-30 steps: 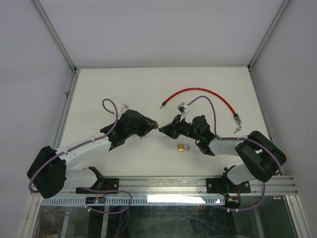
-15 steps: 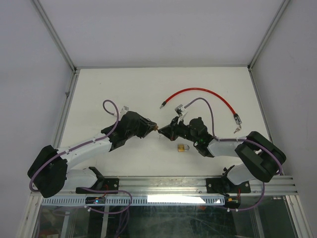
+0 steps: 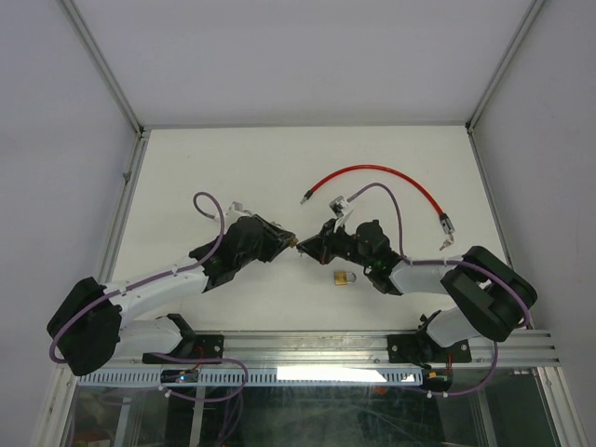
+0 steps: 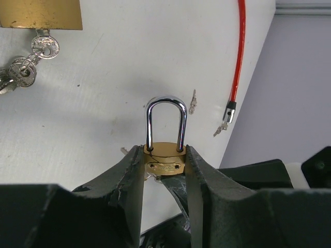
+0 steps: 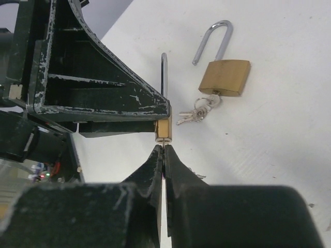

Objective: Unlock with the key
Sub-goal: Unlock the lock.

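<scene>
A small brass padlock [image 4: 165,155] with its shackle [image 4: 165,103] down in the body is clamped between the jaws of my left gripper [image 4: 164,166], held above the table. In the right wrist view the same padlock [image 5: 164,126] shows edge-on, and a thin key [image 5: 164,143] sticks out of its underside. My right gripper [image 5: 163,154] is shut on that key, with most of the key hidden between its fingers. From above, both grippers meet tip to tip at the padlock [image 3: 294,241].
A second, larger brass padlock [image 5: 225,76] lies on the table with its shackle open and a bunch of keys [image 5: 199,111] hanging from it. A red cable [image 3: 372,172] arcs across the back right. The table's right edge [image 4: 261,77] runs near the cable's end.
My right gripper has closed onto the key at the padlock's underside. Both grippers have shifted slightly, staying tip to tip.
</scene>
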Action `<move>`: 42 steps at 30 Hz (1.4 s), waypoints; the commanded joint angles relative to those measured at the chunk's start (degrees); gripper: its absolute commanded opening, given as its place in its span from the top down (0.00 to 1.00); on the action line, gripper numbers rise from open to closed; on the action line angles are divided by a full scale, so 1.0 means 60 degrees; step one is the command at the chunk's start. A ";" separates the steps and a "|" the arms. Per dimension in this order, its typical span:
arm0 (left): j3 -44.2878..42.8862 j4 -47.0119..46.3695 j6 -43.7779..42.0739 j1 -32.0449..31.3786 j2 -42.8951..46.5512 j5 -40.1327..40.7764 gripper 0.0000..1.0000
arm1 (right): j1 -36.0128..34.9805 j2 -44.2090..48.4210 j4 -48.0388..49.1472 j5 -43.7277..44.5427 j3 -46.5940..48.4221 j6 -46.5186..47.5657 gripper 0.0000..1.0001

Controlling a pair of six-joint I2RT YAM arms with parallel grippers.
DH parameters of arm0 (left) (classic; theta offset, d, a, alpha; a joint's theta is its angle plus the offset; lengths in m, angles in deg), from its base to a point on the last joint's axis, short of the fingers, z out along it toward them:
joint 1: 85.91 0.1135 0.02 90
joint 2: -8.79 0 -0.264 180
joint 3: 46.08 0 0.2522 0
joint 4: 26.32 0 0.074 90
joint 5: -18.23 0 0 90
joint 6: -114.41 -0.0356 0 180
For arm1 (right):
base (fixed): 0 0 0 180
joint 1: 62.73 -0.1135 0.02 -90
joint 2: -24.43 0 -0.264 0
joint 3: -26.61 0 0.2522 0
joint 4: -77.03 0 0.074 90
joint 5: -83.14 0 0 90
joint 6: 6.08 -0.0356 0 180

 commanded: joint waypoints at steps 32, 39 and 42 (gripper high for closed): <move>0.1478 -0.4572 -0.2444 -0.0396 0.2127 -0.1494 1.00 | 0.1218 -0.1282 0.2930 -0.2009 0.0821 -0.4754 1.00; 0.1920 -0.4166 -0.2996 0.0325 0.3181 -0.1129 0.64 | 0.1212 -0.1151 0.3629 -0.2266 0.0505 -0.4560 1.00; 0.2156 -0.4289 -0.3334 0.0826 0.3423 -0.1476 0.50 | 0.1219 -0.1071 0.3957 -0.2380 0.0364 -0.4663 1.00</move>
